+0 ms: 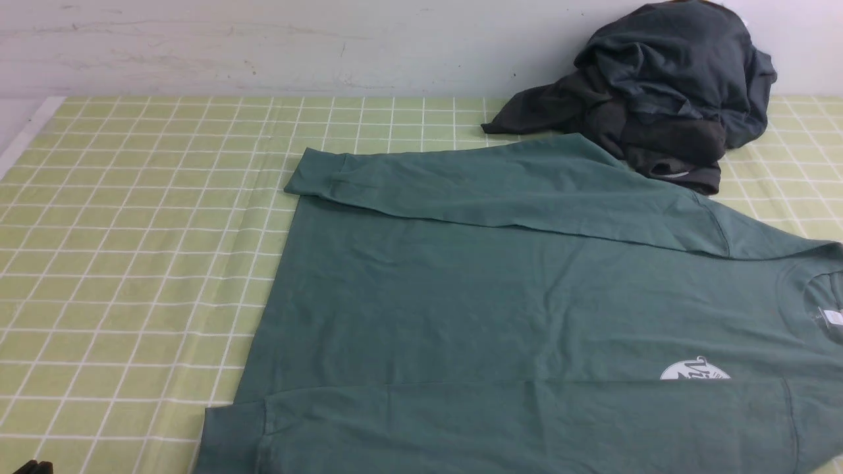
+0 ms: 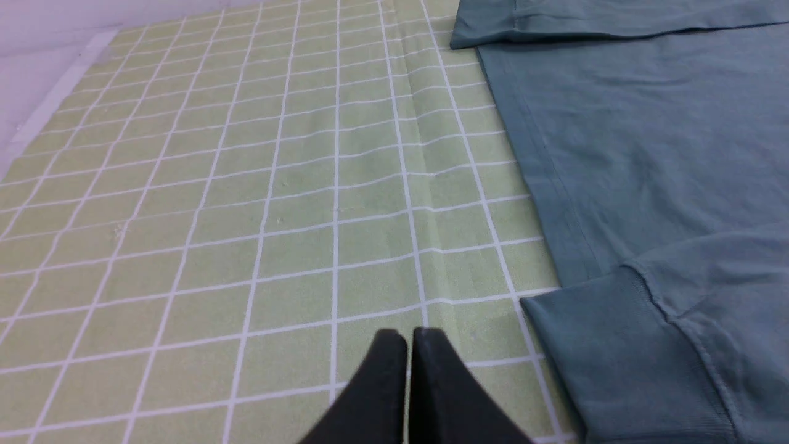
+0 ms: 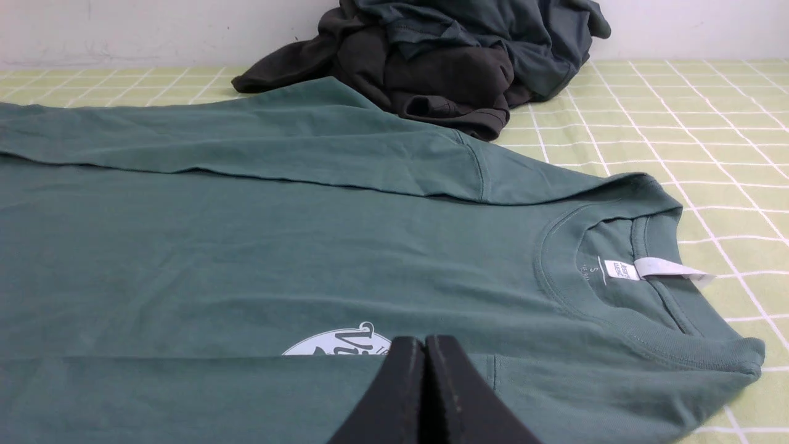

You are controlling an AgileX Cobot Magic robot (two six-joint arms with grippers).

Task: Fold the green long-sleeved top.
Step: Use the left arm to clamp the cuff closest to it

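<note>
The green long-sleeved top (image 1: 514,296) lies flat on the checked cloth, neck (image 3: 616,290) to the right. Both sleeves are folded across the body: the far sleeve (image 1: 494,184) along the back edge, the near sleeve (image 1: 527,421) along the front, half covering the white round logo (image 1: 695,370). My left gripper (image 2: 408,336) is shut and empty over bare cloth, just left of the near sleeve's cuff (image 2: 604,351). My right gripper (image 3: 425,342) is shut and empty above the near sleeve, close to the logo (image 3: 339,342).
A dark charcoal heap of garments (image 1: 665,92) sits at the back right against the wall, touching the top's far shoulder. The green-yellow checked tablecloth (image 1: 132,263) covers the table; its left edge (image 1: 26,131) shows as a white strip. A white label (image 3: 669,269) sticks out of the collar.
</note>
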